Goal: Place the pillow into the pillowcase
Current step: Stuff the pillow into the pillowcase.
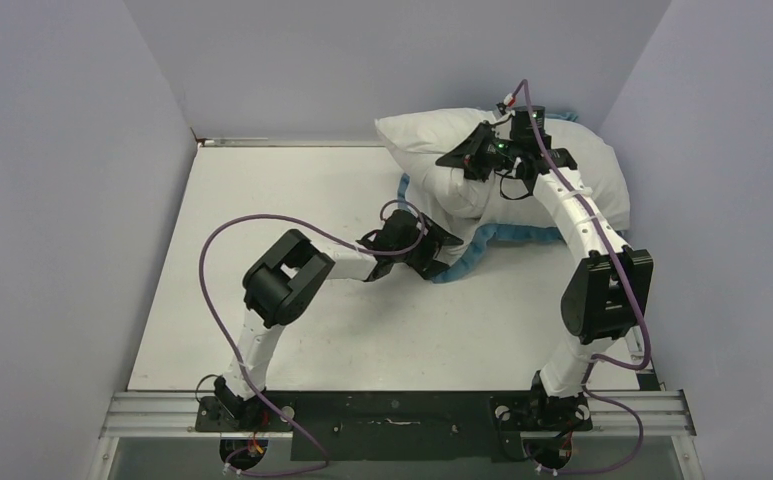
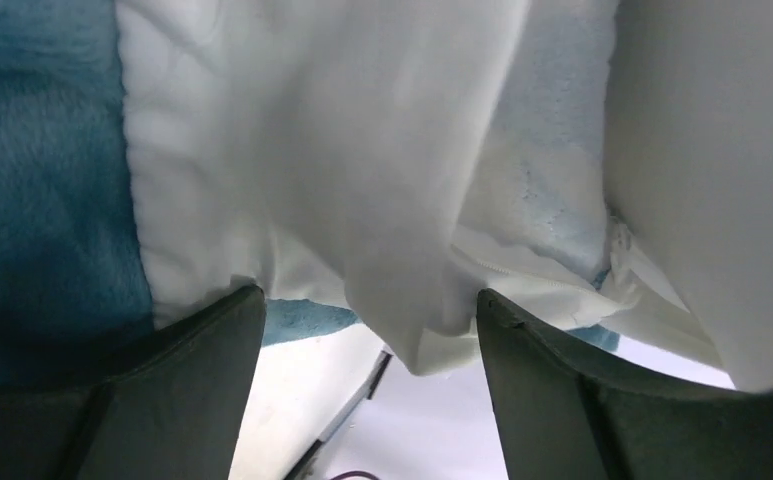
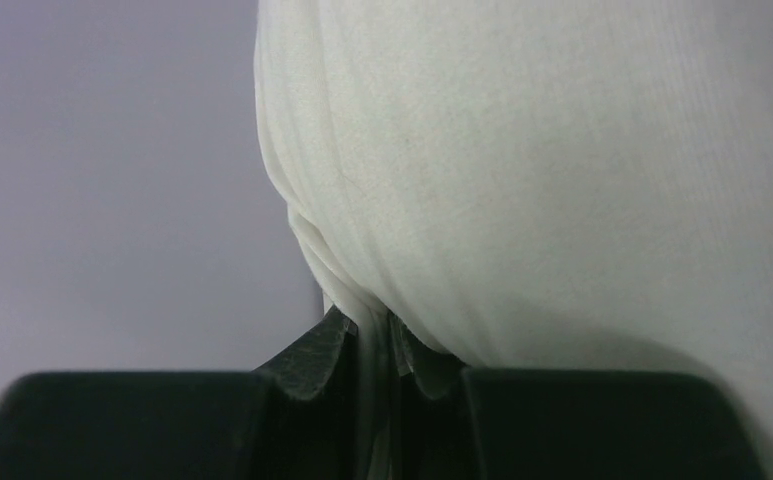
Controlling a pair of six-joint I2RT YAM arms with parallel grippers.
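Observation:
The plump white pillow (image 1: 424,135) lies at the table's back right, part of it over the pillowcase (image 1: 502,237), whose blue edge shows beneath and behind it. My right gripper (image 1: 467,155) is on the pillow's upper left part. In the right wrist view the right gripper (image 3: 372,335) is shut on a pinched fold of the pillow (image 3: 562,170). My left gripper (image 1: 440,243) sits at the pillowcase's front edge. Close up, the left gripper (image 2: 367,305) is open, with a loose white fold (image 2: 402,250) hanging between its fingers, unpinched. The pillowcase's blue fleece (image 2: 42,180) fills the left.
The white table (image 1: 262,200) stretches left and forward of the bedding. Grey walls close in on the left, back and right. A metal rail (image 1: 392,410) carries both arm bases at the near edge. Purple cables (image 1: 207,290) loop off each arm.

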